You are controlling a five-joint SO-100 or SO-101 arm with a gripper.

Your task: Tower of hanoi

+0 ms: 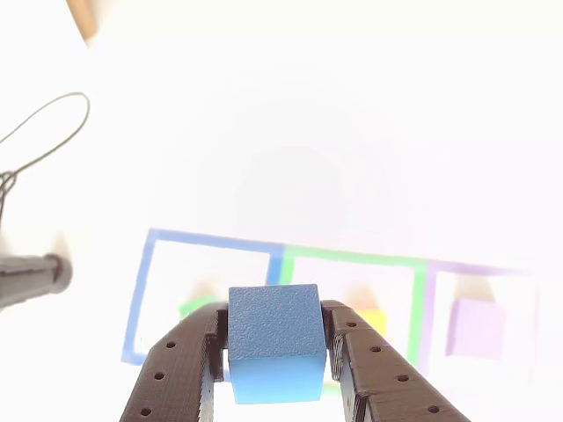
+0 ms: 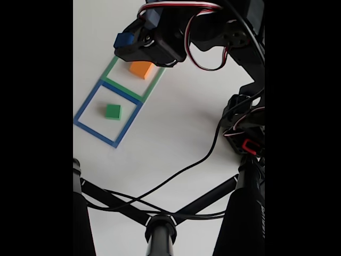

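Blue cube [image 1: 273,341] is clamped between my two fingers [image 1: 180,369], held up above the table [image 2: 176,133]. Gripper [image 2: 123,42] hangs over the outlines. Below: orange cube [image 2: 141,69] in green outline [image 2: 109,72], green cube [image 2: 112,111] in blue outline [image 2: 88,104], purple cube [image 1: 478,328] in purple outline, far right in other view.

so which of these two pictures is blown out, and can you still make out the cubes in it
The other view is heavily overexposed: the table glares white, the purple cube looks pale, but the blue cube in the tool stays crisp. The fixed view is evenly lit, with black bars at both sides; green cube and orange cube read clearly.
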